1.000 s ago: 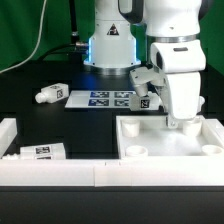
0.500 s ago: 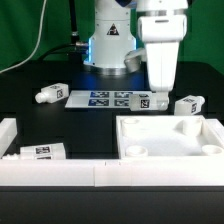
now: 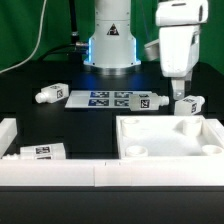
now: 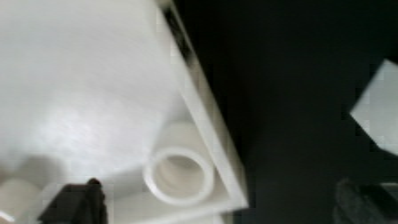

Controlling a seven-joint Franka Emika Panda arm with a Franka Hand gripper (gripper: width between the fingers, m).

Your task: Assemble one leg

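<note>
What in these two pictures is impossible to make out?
- Exterior view: whether the gripper touches the leg nearest it; too small.
- Wrist view: a white shape is cut off by the edge; unidentifiable.
- Exterior view: the tag patterns on the marker board; too small.

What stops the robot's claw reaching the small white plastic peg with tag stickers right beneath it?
Probably nothing, so likely yes. The gripper hangs open, seemingly just above the small white tagged peg, which lies on the black table behind the large white tray, with nothing visible between them.
</note>
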